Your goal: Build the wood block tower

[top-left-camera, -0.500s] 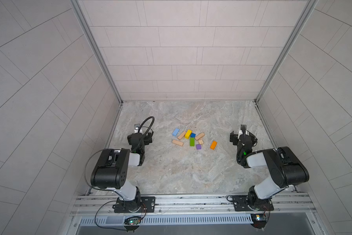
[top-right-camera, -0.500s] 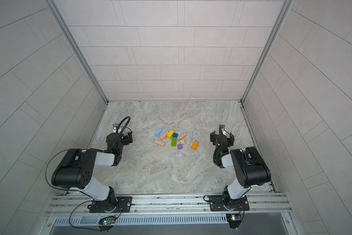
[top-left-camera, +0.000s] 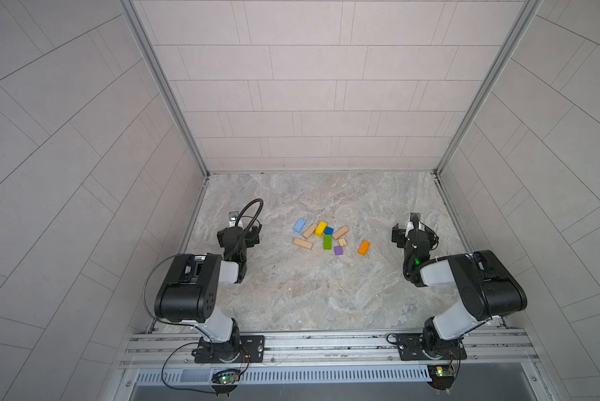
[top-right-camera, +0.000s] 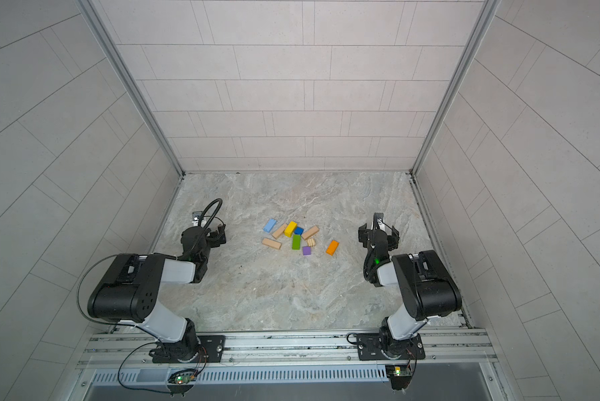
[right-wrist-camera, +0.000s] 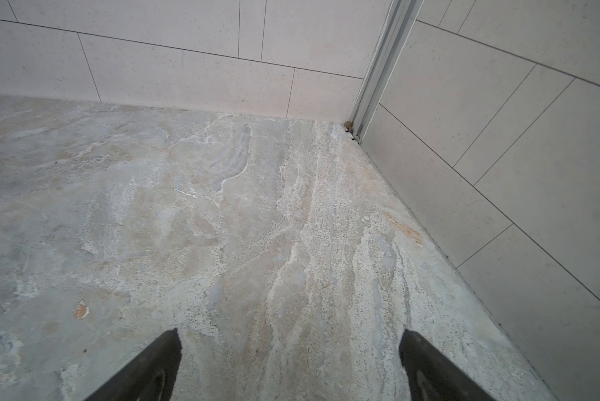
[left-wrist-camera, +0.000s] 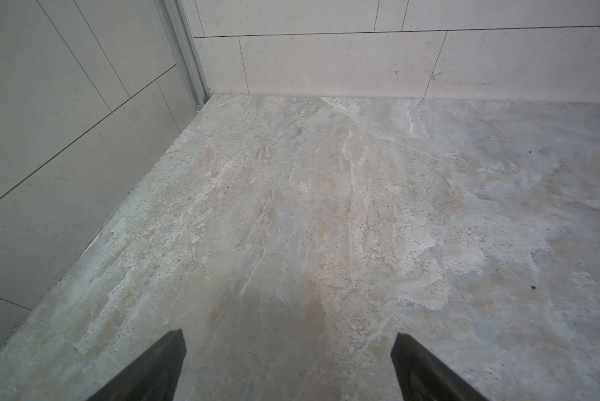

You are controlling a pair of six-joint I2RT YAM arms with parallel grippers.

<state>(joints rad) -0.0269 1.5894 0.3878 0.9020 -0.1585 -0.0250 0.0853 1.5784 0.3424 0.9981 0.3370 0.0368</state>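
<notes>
The wood blocks lie loose in a small cluster on the marble floor, in both top views. Among them are a light-blue bar [top-left-camera: 300,225], a yellow bar [top-left-camera: 320,228], a dark-blue cube [top-left-camera: 329,231], a green bar [top-left-camera: 327,241], a purple cube [top-left-camera: 338,250] and several tan bars [top-left-camera: 302,243]. An orange bar [top-left-camera: 364,247] lies a little apart on the right. My left gripper [top-left-camera: 238,232] stands open to the left of the cluster, well clear of it. My right gripper [top-left-camera: 413,233] stands open to the right, nearest the orange bar [top-right-camera: 332,247]. Both wrist views show only bare floor between the open fingers.
Tiled walls enclose the floor on three sides. The left gripper [left-wrist-camera: 288,335] faces the back left corner and the right gripper [right-wrist-camera: 290,332] the back right corner. An aluminium rail [top-left-camera: 326,342] with both arm bases runs along the front.
</notes>
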